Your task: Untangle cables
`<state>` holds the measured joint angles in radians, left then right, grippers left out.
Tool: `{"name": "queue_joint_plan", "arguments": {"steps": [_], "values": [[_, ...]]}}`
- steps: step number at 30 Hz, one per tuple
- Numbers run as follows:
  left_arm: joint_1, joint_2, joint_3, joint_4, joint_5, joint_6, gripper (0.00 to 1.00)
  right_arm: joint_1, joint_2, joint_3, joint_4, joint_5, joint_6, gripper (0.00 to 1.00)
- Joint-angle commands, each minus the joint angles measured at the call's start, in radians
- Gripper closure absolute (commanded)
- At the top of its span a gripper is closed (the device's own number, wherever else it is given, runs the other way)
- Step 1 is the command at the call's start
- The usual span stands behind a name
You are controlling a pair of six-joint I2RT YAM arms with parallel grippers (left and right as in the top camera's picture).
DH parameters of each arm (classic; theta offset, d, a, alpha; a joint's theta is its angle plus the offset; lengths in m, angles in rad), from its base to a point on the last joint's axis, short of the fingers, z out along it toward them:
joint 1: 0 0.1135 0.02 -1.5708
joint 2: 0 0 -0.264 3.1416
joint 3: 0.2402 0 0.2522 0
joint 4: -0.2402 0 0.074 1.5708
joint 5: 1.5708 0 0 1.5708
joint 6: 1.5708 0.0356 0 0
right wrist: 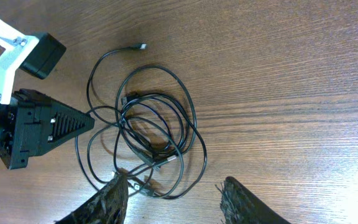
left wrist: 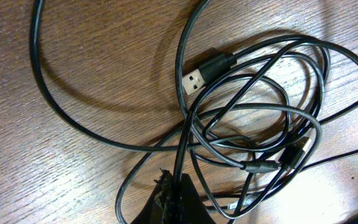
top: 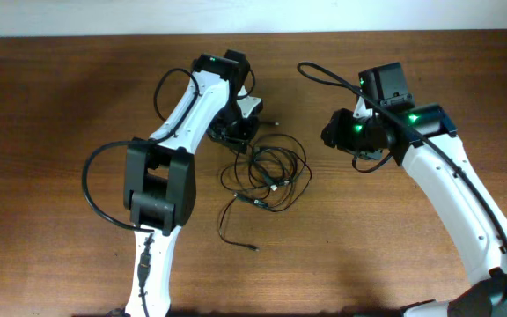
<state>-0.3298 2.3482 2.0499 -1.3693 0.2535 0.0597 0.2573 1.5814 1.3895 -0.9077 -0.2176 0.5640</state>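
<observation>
cables (top: pixel 269 176): loose overlapping loops at centre of the tabletop (top: pixel 51 106), between the two arms; one free tail straying toward lower centre
left end effector (left wrist: pixel 173 191): closed to a point at the tangle's upper left edge in the overhead view; apparently pinching a single strand
right end effector (right wrist: pixel 169 182): partly open; empty; just right of the tangle
handling: light, limp, smooth-skinned; likely to drag along as one bunch; no stiffness to push against
hold: best just behind the usb plug (left wrist: pixel 207 70) or on the free tail; gentle pull through the loops
</observation>
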Motion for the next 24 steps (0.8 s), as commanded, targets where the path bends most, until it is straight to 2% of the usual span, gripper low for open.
{"name": "queue_joint_plan", "arguments": {"steps": [1,4,7,10,11,16,24], "values": [[0.006,-0.002,0.182,-0.109,0.089,0.002,1.00,-0.003,0.003,0.003,0.010,-0.034,-0.039,0.51],[0.000,-0.021,0.610,-0.296,0.247,0.047,1.00,-0.003,0.003,0.003,0.029,-0.136,-0.120,0.51],[-0.014,-0.090,0.803,-0.319,0.365,0.038,1.00,-0.003,0.002,0.003,0.059,-0.215,-0.120,0.51],[-0.014,-0.159,0.806,-0.318,0.365,-0.005,1.00,-0.003,0.002,0.003,0.137,-0.324,-0.117,0.51],[-0.008,-0.191,0.807,-0.310,0.365,-0.028,1.00,-0.002,0.002,0.003,0.166,-0.332,-0.067,0.51],[-0.008,-0.220,0.807,-0.251,0.436,-0.114,1.00,0.092,0.004,0.003,0.286,-0.320,-0.051,0.51],[-0.008,-0.220,0.807,-0.194,0.491,-0.173,1.00,0.103,0.062,0.003,0.378,-0.321,0.029,0.52]]}}
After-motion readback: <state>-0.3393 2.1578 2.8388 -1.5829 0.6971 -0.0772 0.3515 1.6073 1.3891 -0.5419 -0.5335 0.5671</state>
